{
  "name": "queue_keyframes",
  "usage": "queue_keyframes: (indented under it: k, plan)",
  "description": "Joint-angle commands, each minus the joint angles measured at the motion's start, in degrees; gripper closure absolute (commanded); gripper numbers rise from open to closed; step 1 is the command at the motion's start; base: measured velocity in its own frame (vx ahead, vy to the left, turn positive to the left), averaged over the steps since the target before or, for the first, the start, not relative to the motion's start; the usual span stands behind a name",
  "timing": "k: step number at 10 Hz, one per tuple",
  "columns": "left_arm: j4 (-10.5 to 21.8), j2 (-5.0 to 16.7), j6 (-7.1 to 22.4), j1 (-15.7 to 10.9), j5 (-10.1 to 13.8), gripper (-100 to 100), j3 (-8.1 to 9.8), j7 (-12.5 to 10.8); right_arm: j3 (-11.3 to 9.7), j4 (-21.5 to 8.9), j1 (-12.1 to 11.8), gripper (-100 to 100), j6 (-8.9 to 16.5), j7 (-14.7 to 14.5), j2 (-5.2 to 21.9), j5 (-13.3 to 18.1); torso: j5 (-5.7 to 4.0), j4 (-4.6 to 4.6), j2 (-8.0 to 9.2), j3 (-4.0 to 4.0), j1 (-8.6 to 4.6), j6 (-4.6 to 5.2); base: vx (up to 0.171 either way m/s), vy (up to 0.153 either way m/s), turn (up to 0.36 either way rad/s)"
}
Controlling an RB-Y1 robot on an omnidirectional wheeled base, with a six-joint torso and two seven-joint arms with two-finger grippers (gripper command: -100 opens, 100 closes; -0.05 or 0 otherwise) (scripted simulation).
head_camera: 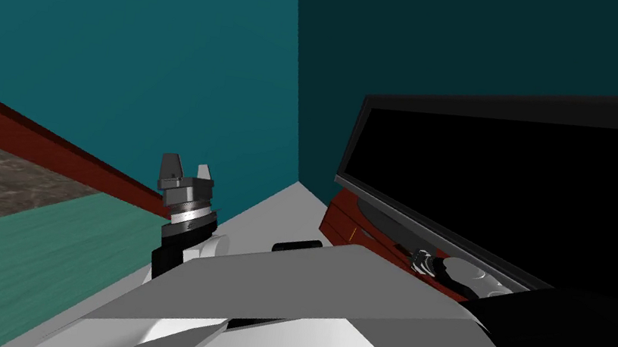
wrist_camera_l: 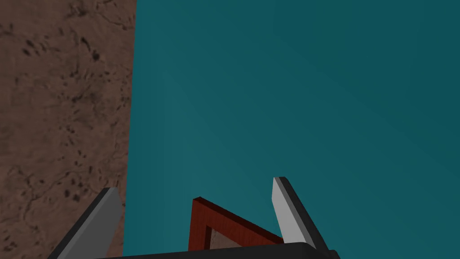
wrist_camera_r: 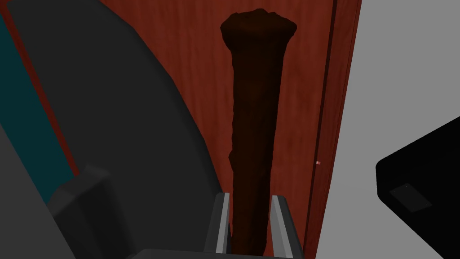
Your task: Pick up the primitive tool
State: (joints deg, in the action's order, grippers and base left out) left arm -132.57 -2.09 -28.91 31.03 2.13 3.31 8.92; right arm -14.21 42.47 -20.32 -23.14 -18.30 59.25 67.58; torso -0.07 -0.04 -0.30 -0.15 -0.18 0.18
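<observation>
The primitive tool (wrist_camera_r: 256, 112) is a long dark brown club with a knobbed far end. It lies along a red wood cabinet top (wrist_camera_r: 197, 67). My right gripper (wrist_camera_r: 250, 220) is open around its narrow near end, with a finger on either side, not yet closed on it. In the head view that gripper (head_camera: 419, 259) reaches in under a black screen (head_camera: 527, 192) on the red cabinet (head_camera: 342, 222). My left gripper (head_camera: 184, 178) is held up beside my chest, fingers pointing at the teal wall. Seen from the left wrist, the left gripper (wrist_camera_l: 191, 211) stands open with nothing between its fingers.
A dark grey curved stand (wrist_camera_r: 112, 112) lies close beside the tool on the cabinet top. The cabinet's edge (wrist_camera_r: 330, 135) runs along the tool's other side, with light grey floor (wrist_camera_r: 404, 67) past it. A black block (wrist_camera_r: 422, 180) sits on that floor.
</observation>
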Motion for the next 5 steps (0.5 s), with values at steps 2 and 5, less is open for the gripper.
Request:
queue_keyframes:
  k: [2,5]
  plan:
    - [0.0,0.0,0.0,0.0,0.0,0,0.0,0.0,0.9,3.1,-1.5,100,-0.6,-1.2,1.2,0.4,0.0,0.0,0.06,0.02,-0.02,0.0,0.104,0.015,-0.228]
    - [0.0,0.0,0.0,0.0,0.0,0,-0.01,0.0,1.1,3.1,-1.5,0,-0.8,-1.7,1.2,0.4,-0.02,0.05,0.24,0.13,-0.07,-0.09,0.044,0.011,-0.053]
